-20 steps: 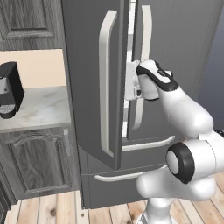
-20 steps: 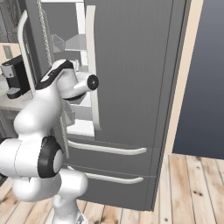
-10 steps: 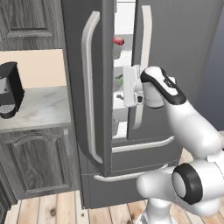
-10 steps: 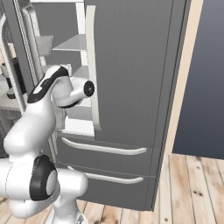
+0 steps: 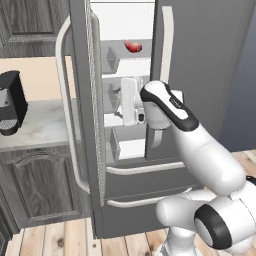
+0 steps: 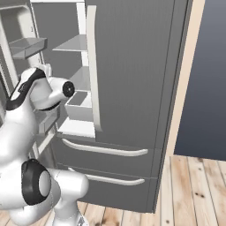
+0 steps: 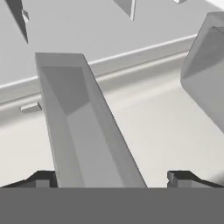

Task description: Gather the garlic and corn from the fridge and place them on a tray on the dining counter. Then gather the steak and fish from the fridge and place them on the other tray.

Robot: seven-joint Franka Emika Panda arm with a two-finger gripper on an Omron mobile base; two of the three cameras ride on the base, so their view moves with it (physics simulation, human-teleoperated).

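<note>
Now the robot's hand (image 7: 112, 177), fingers spread wide apart and gripping nothing, is entering the tall dark-grey fridge (image 5: 210, 70); it should be clearing the grey door bin (image 7: 83, 131) before reaching deeper

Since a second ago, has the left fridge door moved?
Yes. The left door has swung further open, away from the shut right door, baring the shelves.

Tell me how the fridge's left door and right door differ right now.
The left door is swung open, seen nearly edge-on, exposing pale shelves; the right door is shut, flat-faced. The left door's handle bows out to the left; the right door's handle bows toward the camera. Both are dark grey with pale vertical handles.
</note>
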